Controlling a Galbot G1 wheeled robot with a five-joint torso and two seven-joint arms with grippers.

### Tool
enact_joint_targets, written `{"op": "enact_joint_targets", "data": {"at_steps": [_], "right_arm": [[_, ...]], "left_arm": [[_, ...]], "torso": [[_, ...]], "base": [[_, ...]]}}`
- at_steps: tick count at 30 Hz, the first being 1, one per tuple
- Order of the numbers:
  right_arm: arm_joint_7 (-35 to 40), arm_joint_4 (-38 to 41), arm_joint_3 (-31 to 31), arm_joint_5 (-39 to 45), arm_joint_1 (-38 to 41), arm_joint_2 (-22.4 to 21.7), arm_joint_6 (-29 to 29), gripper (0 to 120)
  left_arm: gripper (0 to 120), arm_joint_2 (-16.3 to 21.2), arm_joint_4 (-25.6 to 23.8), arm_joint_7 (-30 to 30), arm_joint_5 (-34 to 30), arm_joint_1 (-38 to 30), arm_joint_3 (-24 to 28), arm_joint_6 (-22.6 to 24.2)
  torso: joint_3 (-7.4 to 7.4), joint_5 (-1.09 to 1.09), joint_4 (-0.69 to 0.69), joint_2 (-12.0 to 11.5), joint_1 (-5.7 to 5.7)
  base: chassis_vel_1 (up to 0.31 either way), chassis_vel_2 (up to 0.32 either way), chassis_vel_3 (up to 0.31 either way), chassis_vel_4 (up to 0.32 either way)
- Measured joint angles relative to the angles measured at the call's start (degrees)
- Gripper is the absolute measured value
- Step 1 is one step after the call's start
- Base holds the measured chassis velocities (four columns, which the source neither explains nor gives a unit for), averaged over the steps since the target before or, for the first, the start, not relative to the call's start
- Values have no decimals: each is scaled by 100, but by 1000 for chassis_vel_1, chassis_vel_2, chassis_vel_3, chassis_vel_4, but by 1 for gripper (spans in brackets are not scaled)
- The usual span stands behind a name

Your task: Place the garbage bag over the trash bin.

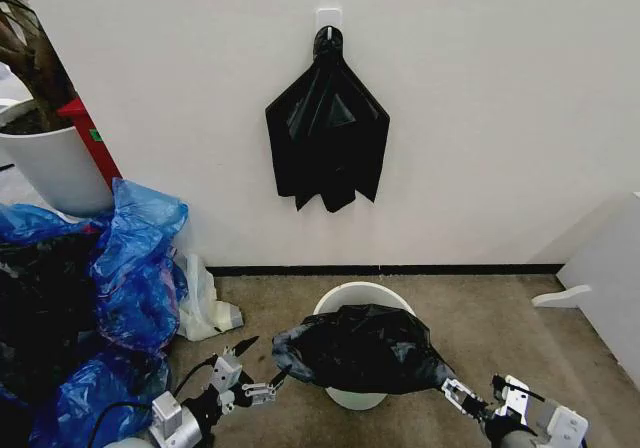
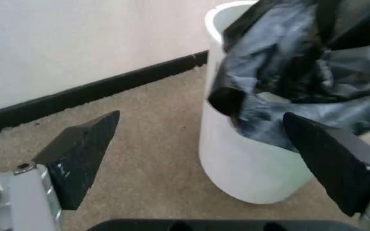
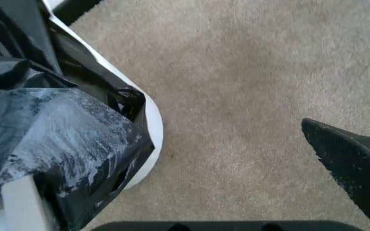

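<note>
No brand, label or readable writing shows on any of the task's things; the red object [image 1: 92,136] beside the planter pot [image 1: 55,163] carries a small green patch, too small to read.

The trash bin [image 1: 345,299] stands on the carpet [image 1: 480,328] just in front of the wall [image 1: 480,118], and the garbage bag [image 1: 362,348] lies bunched over its near rim, covering the front part of the opening while the far rim stays bare. The bag spreads past the bin on both sides, toward each gripper.

The left gripper [image 1: 258,368] comes in low from the robot's left, its forearm angled up toward the bin. In the left wrist view its fingers [image 2: 82,154] stand wide apart with carpet between them and nothing held; the bag's left corner hangs near its far finger, apparently not pinched.

The right gripper [image 1: 458,392] reaches in low from the robot's right, level with the bag's right end. In the right wrist view one finger [image 3: 355,171] stands well clear over bare carpet while the bag drapes over the pale finger at the other side, so the jaws are spread; whether that finger presses the plastic I cannot tell.

A second black bag [image 1: 328,133] hangs from a wall hook [image 1: 328,23] above the bin. Blue plastic bags [image 1: 135,258] are piled to the robot's left.
</note>
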Motion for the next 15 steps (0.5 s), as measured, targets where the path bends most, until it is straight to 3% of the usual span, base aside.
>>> {"op": "enact_joint_targets", "data": {"at_steps": [15], "right_arm": [[-290,-721,-11,-156,73,59,177,100]], "left_arm": [[100,-433,244,-117,509,-196,164,132]], "torso": [[0,0,0,0,0]], "base": [[0,0,0,0]]}}
